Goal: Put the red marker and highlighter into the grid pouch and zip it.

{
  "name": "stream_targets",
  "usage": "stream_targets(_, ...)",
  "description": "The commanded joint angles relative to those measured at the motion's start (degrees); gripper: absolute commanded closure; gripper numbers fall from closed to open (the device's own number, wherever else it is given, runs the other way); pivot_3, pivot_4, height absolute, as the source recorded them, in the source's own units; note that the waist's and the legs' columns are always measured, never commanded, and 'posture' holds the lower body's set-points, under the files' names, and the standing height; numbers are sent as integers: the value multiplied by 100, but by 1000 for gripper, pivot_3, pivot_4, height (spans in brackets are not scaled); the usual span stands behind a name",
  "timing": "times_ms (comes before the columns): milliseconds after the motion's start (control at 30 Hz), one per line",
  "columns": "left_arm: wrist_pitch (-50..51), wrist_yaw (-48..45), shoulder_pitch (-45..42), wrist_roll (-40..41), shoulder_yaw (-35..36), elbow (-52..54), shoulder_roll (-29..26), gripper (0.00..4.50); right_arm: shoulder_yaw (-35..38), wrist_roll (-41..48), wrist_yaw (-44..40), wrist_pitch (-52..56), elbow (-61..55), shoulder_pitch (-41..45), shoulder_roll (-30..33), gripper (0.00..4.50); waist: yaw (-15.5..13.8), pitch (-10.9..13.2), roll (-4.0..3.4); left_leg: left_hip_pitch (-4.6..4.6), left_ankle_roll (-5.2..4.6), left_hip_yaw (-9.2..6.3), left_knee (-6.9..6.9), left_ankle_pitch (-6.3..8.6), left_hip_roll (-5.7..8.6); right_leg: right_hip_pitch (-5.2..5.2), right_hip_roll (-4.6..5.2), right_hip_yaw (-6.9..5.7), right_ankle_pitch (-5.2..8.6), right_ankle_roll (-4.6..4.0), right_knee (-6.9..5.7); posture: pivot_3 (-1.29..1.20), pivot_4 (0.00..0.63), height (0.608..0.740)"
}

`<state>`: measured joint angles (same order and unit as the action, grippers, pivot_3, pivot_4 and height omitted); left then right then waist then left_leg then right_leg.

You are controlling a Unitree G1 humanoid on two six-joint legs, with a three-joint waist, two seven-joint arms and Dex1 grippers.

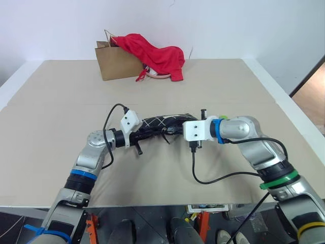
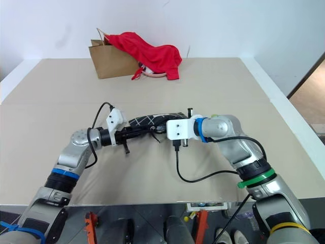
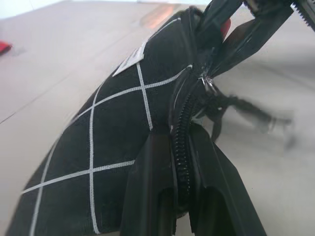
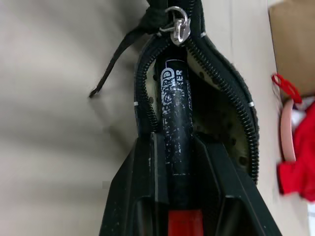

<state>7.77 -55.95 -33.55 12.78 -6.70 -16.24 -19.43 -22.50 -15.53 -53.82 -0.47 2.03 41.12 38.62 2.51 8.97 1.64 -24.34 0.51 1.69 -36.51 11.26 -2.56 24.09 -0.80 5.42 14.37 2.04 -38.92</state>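
My left gripper (image 3: pixel 179 196) is shut on the zipper edge of the grid pouch (image 1: pixel 162 122), holding it up off the table at the middle. The pouch (image 3: pixel 108 142) is black with white grid lines and a white label, and its mouth (image 4: pixel 216 103) gapes open. My right gripper (image 4: pixel 177 142) is shut on the red marker (image 4: pixel 176 113), whose black barrel end points into the open mouth just below the zipper pull (image 4: pixel 179 29). A small light-green tip (image 1: pixel 222 117) peeks from behind my right wrist; it looks like the highlighter, mostly hidden.
A brown paper bag (image 1: pixel 114 63) stands at the far side of the table with a red cloth (image 1: pixel 157 56) draped over it. A black cable (image 1: pixel 203 178) loops from my right wrist over the near table. The table (image 1: pixel 264 86) ends close on the right.
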Motion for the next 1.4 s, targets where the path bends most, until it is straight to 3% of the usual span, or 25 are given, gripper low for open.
stream_targets(33, -20, -31, -101, 88, -39, 271, 89, 4500, -139, 50, -10, -339, -63, 314, -458, 3988, -1, 0, 1, 0, 0, 2, -1, 0, 2, 0, 3, 1, 0, 0, 0, 0, 150, 740)
stream_targets(100, 1, -23, -93, 85, -23, 299, 91, 4500, -84, 54, -23, -350, 10, 341, -555, 3988, -2, 0, 1, -1, 0, 3, -2, 0, 6, -1, 8, 2, -1, -1, 1, 0, 150, 740)
stream_targets(133, 19, -14, -82, 88, -12, 323, 89, 4500, -46, 44, -19, -374, 65, 350, -563, 2953, -2, 0, 1, -1, 0, 3, -2, 0, 7, -1, 9, 2, -1, -1, 0, 0, 150, 740)
stream_targets(333, 156, 31, -11, 136, 28, 500, 56, 4500, 193, -105, 140, -681, 371, 336, -397, 113, -3, 1, 2, -5, 0, -2, -2, 0, 7, 0, 9, -5, -3, -6, 0, 0, 150, 740)
stream_targets(833, 334, 53, 0, 324, 33, 524, 115, 4500, 1179, 723, 58, 47, -215, 120, 75, 41, -1, 1, 2, -4, 0, -3, -1, 0, 5, 0, 7, -4, -2, -6, -1, 0, 150, 740)
stream_targets(1000, 217, 70, 5, 264, 19, 401, 129, 4500, 2167, 2349, -174, 2278, -1608, -451, 50, 41, -10, 1, 2, -8, 0, -8, -1, 0, 5, -2, 8, -8, -1, -8, -1, 0, 150, 740)
stream_targets(1100, 151, 73, 65, 237, 41, 376, 85, 4500, 2648, 2966, -145, 3920, -2523, -1429, 422, 41, -38, -1, 5, -9, 0, -18, -1, 1, 7, -10, 14, -22, 3, -9, 1, 0, 150, 740)
stream_targets(1267, 141, 62, 107, 243, 49, 388, 14, 4500, 3029, 3571, 315, 5164, -3317, -2198, 425, 41, -20, 2, 4, -3, 0, -13, -2, 2, 7, -7, 11, -16, 8, -7, -1, 0, 150, 740)
stream_targets(1400, 121, 18, 97, 241, 39, 345, -12, 4500, 3024, 3442, 827, 5309, -3065, -2307, 365, 41, 13, 2, 6, 12, 3, -16, -4, -4, 1, -17, 1, -16, 10, 14, -2, 0, 150, 740)
